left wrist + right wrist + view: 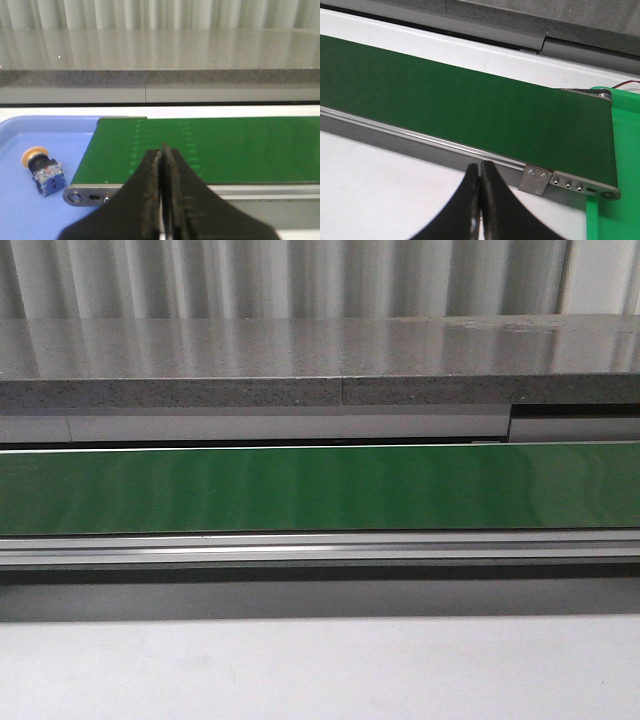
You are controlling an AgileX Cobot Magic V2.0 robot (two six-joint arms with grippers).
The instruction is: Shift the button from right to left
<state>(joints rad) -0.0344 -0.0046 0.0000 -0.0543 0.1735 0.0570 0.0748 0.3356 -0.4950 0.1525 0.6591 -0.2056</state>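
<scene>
The button (42, 170), with a yellow-orange cap and a blue contact block, lies on its side in a blue tray (30, 210) beside the end of the green conveyor belt (210, 150). It shows only in the left wrist view. My left gripper (161, 152) is shut and empty, over the near edge of the belt, apart from the button. My right gripper (481, 167) is shut and empty, over the white table just in front of the belt's frame. Neither gripper shows in the front view.
The green belt (320, 488) runs across the front view with a metal rail (320, 545) in front and a grey ledge (320, 370) behind. A green tray (620, 150) sits at the belt's other end. White table (320, 670) lies in front.
</scene>
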